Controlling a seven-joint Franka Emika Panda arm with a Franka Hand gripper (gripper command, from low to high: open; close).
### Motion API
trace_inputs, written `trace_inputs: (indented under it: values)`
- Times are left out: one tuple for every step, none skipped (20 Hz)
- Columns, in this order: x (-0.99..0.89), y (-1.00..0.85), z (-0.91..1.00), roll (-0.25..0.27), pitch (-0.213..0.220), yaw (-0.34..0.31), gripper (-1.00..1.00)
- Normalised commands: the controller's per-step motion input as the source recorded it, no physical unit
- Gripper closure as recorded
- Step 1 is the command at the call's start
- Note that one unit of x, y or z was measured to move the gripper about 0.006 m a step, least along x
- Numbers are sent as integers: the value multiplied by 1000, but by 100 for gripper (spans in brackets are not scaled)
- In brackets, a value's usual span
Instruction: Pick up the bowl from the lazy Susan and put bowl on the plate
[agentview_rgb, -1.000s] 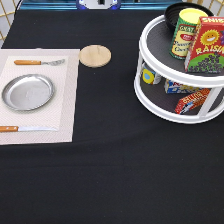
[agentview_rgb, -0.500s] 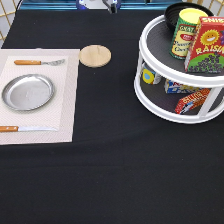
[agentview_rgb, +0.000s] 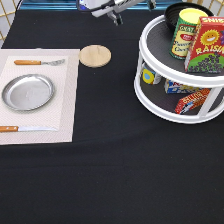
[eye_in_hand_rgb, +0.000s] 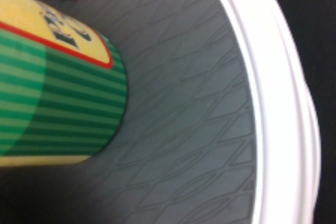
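The large white two-tier lazy Susan stands at the exterior view's right. On its top shelf, behind a green and yellow can, sits the glossy black round bowl, not yet lifted. Well apart from the lazy Susan, toward the left, the shiny silver metal plate lies bare on a pale placemat. The gripper hangs beside the lazy Susan's top edge, probably holding nothing; the jaws stand wide open.
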Motion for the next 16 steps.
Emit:
trace_inputs:
  values:
    - [137, 223, -231, 64, 0, -10, -100]
    - [131, 263, -191, 51, 0, -11, -100]
    - [117, 329, -223, 27, 0, -18, -100]
    - [103, 271, -200, 35, 1, -21, -100]
    - [86, 297, -229, 32, 6, -23, -100]
    - [103, 283, -243, 31, 12, -27, -100]
    - [94, 337, -223, 17, 10, -29, -100]
    - [63, 231, -243, 29, 9, -31, -100]
    - [0, 94, -277, 50, 0, -34, -100]
    - [0, 86, -300, 61, 0, -27, -100]
    - [0, 83, -317, 65, 0, -18, -100]
    - [0, 54, -340, 68, 0, -16, -100]
    - [0, 11, -329, 68, 0, -16, -100]
    - [6, 46, -377, 58, 0, -13, -100]
    - [14, 26, -326, 56, 0, -11, -100]
    - [0, 54, -349, 53, 0, -9, -100]
